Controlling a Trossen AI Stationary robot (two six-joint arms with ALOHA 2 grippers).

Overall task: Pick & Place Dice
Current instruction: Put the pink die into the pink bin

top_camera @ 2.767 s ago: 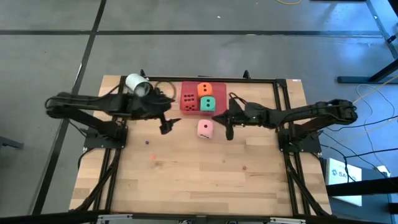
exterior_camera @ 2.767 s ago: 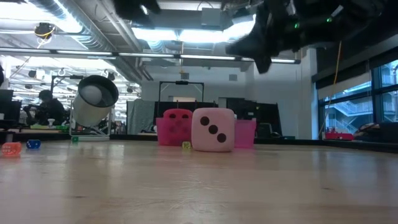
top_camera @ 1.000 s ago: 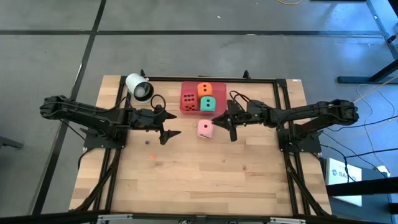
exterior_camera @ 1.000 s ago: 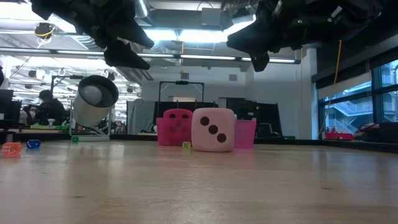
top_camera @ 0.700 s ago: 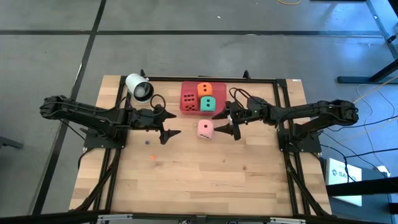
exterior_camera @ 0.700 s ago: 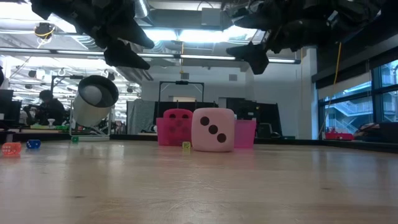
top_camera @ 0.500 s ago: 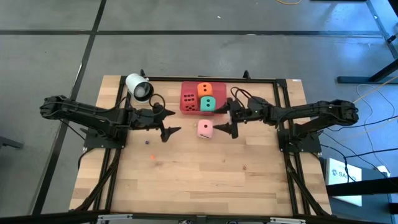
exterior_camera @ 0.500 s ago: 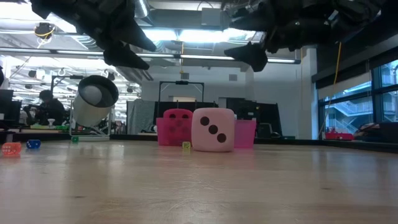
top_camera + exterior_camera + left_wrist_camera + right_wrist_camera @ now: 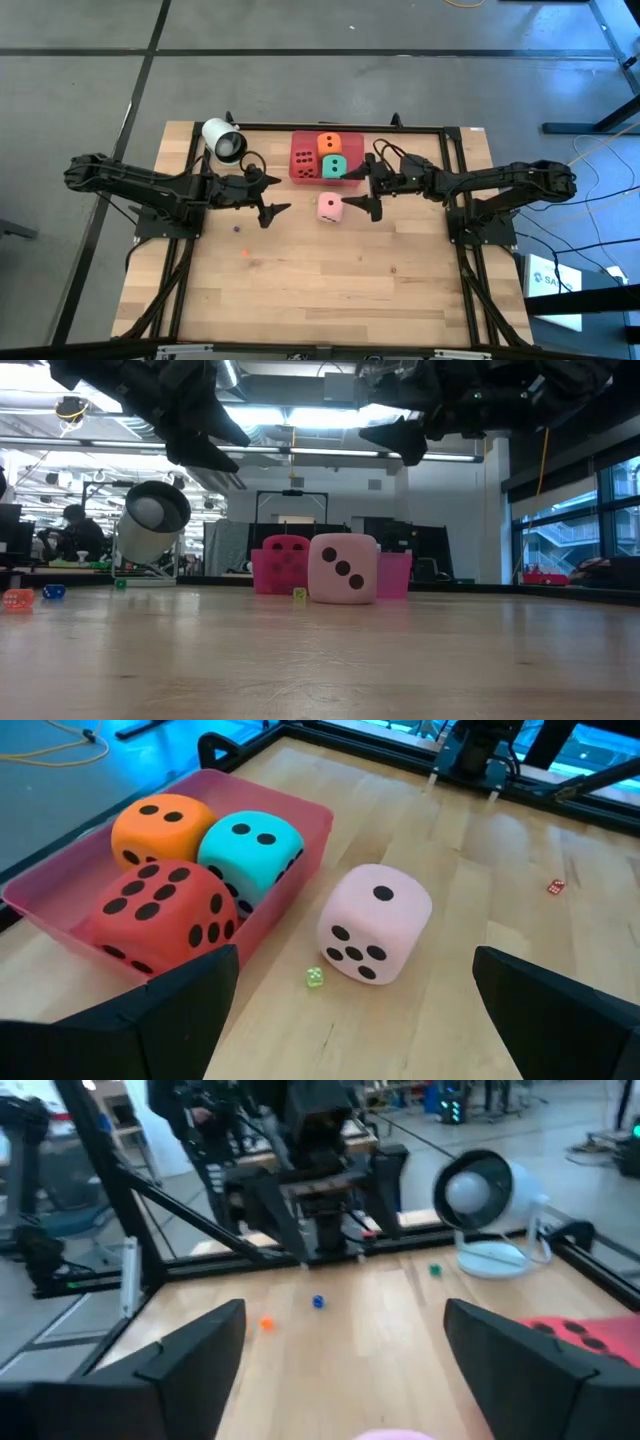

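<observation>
high view: three soft cubes sit in the pink rectangular tray (image 9: 305, 176) — the light pink soft die (image 9: 330, 207) remains outside; right gripper (image 9: 366, 191) hovers beside it, fingers spread, and must descend and close. left gripper (image 9: 268, 194) waits, fingers spread.

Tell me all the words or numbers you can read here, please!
No whole words or numbers are readable in these pictures.
The dice carry only dark dots: the pink die outside the tray, and the red die, orange die and green die inside the pink tray.
White label beside the table: only the letters SA are readable.

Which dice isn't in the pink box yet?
The light pink dice. It sits on the table, while the red, orange and green ones are in the tray.
</observation>
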